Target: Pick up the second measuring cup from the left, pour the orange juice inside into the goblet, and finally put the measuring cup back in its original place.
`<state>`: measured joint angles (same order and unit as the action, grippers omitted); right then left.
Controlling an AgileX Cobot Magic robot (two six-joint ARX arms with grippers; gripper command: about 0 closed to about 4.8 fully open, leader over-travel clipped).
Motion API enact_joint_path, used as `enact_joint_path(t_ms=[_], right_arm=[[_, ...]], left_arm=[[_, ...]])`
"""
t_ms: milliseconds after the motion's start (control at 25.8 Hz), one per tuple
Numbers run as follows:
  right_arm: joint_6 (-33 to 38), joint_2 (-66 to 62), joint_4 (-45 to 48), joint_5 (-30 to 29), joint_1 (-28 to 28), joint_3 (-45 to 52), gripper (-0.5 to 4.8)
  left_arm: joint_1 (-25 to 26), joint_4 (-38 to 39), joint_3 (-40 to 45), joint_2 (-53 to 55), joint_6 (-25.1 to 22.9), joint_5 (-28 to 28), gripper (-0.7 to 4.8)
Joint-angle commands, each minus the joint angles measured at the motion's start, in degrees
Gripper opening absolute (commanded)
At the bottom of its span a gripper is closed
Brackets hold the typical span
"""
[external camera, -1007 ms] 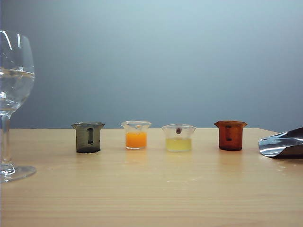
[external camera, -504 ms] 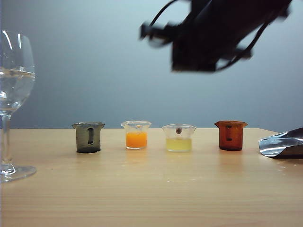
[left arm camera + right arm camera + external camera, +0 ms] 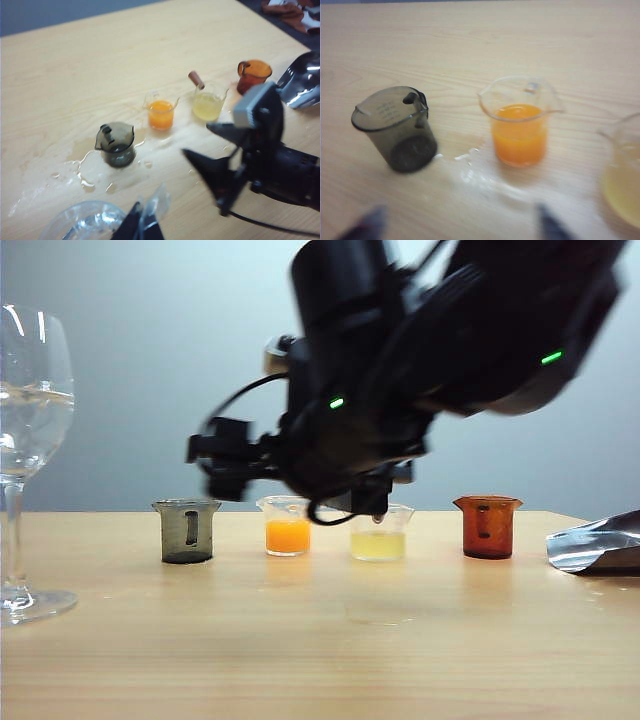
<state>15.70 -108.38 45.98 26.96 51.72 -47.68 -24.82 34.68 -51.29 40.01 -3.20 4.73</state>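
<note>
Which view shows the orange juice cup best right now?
Right wrist view: the measuring cup is large, unobstructed, juice level visible. Left wrist view shows it small; in the exterior view the right arm hangs just above its rim.

Pale matt wood-grain table top (image 3: 320, 640), wet in patches. Small clear glossy plastic measuring cup (image 3: 520, 117); smoky grey translucent plastic cup (image 3: 395, 127). Tall clear glass goblet (image 3: 30, 440), shiny.
</note>
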Motion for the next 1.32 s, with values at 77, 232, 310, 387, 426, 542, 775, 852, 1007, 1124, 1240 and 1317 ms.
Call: enact_joint_path(t_ms=[77,232,310,387,426,542,775,852,1007,1124,1240,1317], right_arm=[[0.7,-5.6,0.8,3.3,-0.1,-7.0,4.79],[0.8,-10.3,-3.2,3.6,-1.2,-12.3,4.79],[0.8,-11.4,-3.7,3.5,-1.6,-13.6,4.79],[0.9,-12.3,-3.8,3.5,-2.4,-14.8,4.79],[1.0,-12.9,-3.8,3.7,-2.5,-15.5,4.79],[1.2,-14.8,-3.9,3.9,-3.7,-18.0,4.79],[1.2,-18.5,-4.8,3.7,-5.9,-22.7,4.79],[1.2,-19.4,-6.9,3.8,-6.4,-24.5,4.79],[1.2,-21.3,-11.4,2.0,-7.6,-28.5,4.79],[1.3,-22.0,-12.4,2.1,-8.1,-30.1,4.79],[1.3,-22.5,-12.9,2.4,-8.5,-30.7,4.79],[1.3,-22.8,-12.9,1.5,-9.0,-30.7,4.79]], left_arm=[[0.0,1.3,-0.1,0.0,-0.3,-0.7,-0.05],[0.0,4.4,-0.1,-0.1,-0.3,-0.7,-0.05],[0.0,6.1,-0.1,0.0,-0.3,-0.7,-0.05],[0.0,7.5,-0.1,0.0,-0.3,-0.7,-0.05],[0.0,8.0,-0.1,0.0,-0.3,-0.7,-0.05],[0.0,8.9,-0.1,0.0,-0.3,-0.7,-0.05],[0.0,9.0,-0.1,-0.1,-0.2,-0.7,-0.05],[0.0,9.0,-0.1,-0.1,-0.2,-0.6,-0.05],[0.0,9.0,-0.1,-0.1,-0.2,-0.7,-0.05],[0.0,9.0,-0.1,-0.1,-0.2,-0.7,-0.05],[0.0,9.0,-0.1,-0.1,-0.3,-0.7,-0.05],[0.0,9.0,-0.1,-0.1,-0.3,-0.7,-0.05]])
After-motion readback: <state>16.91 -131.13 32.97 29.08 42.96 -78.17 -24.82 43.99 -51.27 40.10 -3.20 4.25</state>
